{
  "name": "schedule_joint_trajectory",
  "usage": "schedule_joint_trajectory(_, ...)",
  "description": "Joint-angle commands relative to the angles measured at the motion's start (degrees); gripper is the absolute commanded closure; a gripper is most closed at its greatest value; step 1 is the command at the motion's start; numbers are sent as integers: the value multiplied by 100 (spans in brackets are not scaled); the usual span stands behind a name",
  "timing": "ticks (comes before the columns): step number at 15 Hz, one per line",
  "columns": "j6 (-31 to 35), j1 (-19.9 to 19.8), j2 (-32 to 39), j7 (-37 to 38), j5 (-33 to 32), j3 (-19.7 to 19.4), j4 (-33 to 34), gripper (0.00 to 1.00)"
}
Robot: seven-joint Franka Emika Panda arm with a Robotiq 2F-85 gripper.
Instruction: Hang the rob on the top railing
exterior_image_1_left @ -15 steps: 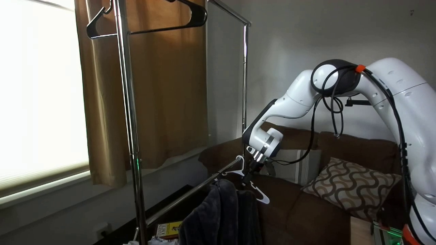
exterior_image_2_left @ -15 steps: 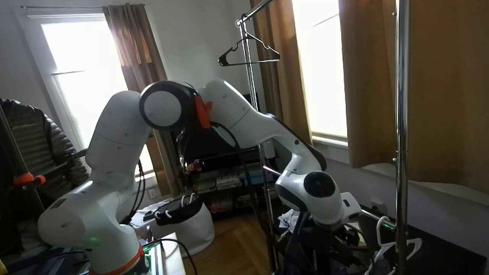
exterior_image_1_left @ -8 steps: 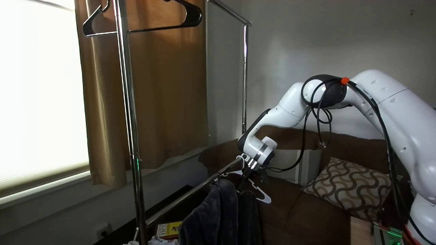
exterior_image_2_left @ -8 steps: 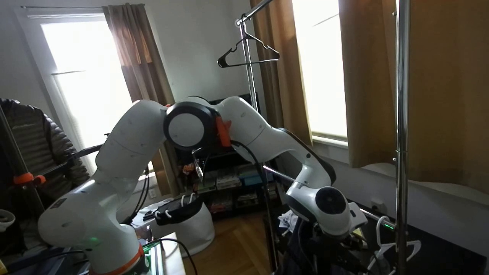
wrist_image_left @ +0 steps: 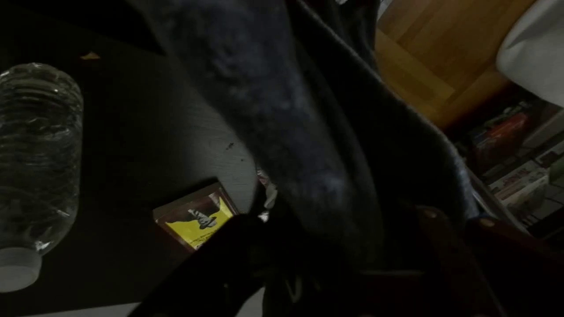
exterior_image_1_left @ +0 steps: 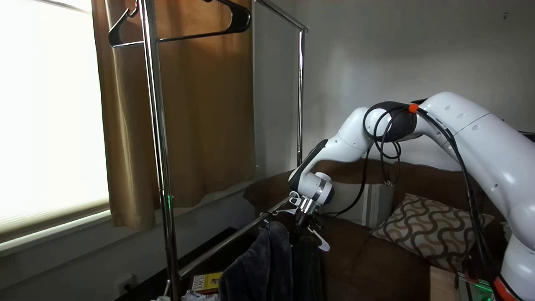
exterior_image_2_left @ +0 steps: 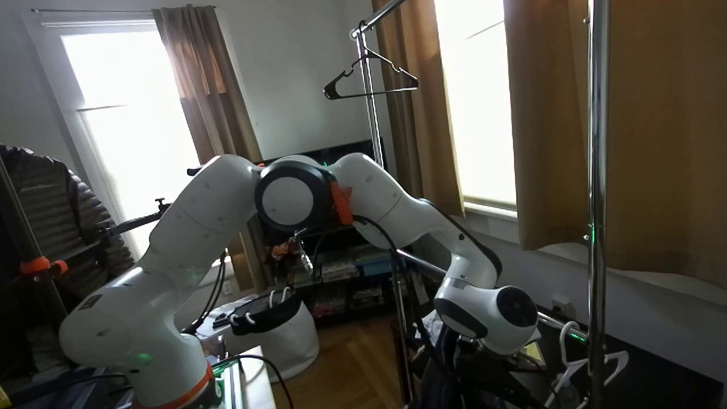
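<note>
Arm has sunk, hand at the robe among white hangers.

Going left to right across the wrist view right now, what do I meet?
Clear plastic bottle with white cap → yellow-covered rectangular book or box → dark grey plush bathrobe → brown wooden floor → rounded white object, cut off by the right edge.

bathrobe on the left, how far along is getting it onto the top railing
Done: the gripper is at the bathrobe's top. In hand: probably the grasp, though I can't tell whether it is held. Left: lifting it, its top showing near the lower bar, and hanging it on the top railing.
</note>
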Motion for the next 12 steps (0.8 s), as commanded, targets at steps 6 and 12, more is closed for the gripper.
schedule_joint_trajectory(6,-1731,-600,-654,-257,432,47,-342,99)
schedule_joint_trajectory(12,-3373,-944,-1640,-1543,869,-359,-1306,98)
